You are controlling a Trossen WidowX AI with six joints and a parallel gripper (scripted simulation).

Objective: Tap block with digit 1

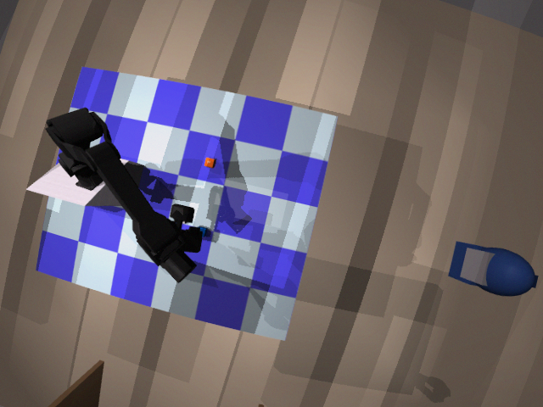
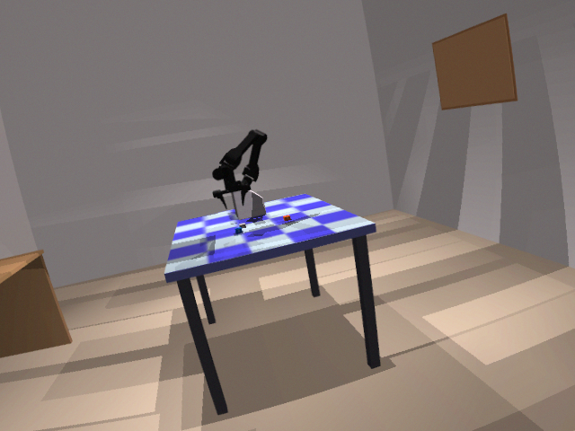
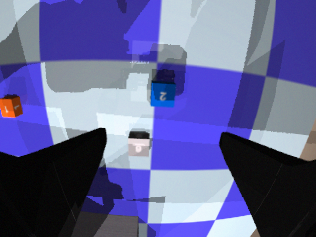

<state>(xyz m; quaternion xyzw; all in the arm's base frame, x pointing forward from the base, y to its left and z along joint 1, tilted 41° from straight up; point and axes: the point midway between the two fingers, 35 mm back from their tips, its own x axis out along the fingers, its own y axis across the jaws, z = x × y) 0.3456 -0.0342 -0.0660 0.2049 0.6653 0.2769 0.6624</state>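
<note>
The orange block (image 1: pixel 209 162) (image 2: pixel 287 217) (image 3: pixel 10 107) shows the digit 1 and sits at the left edge of the wrist view, outside the fingers. The blue block (image 1: pixel 203 231) (image 2: pixel 238 230) (image 3: pixel 163 94) shows an upside-down 2. A pale pinkish block (image 2: pixel 242 225) (image 3: pixel 139 145) shows a round digit that I cannot read surely; the arm hides it in the top view. My gripper (image 1: pixel 187 226) (image 2: pixel 234 206) (image 3: pixel 165 136) is open and empty. It hangs above the table near the pale and blue blocks, away from the orange block.
The blocks stand on a blue and white checkered table (image 1: pixel 267 122) (image 2: pixel 343 224). A pale panel (image 1: pixel 58 186) (image 2: pixel 257 204) is by the arm's base. A blue bottle-like object (image 1: pixel 508 271) lies beyond the table. A brown box (image 2: pixel 37 306) stands off to the left in the exterior view.
</note>
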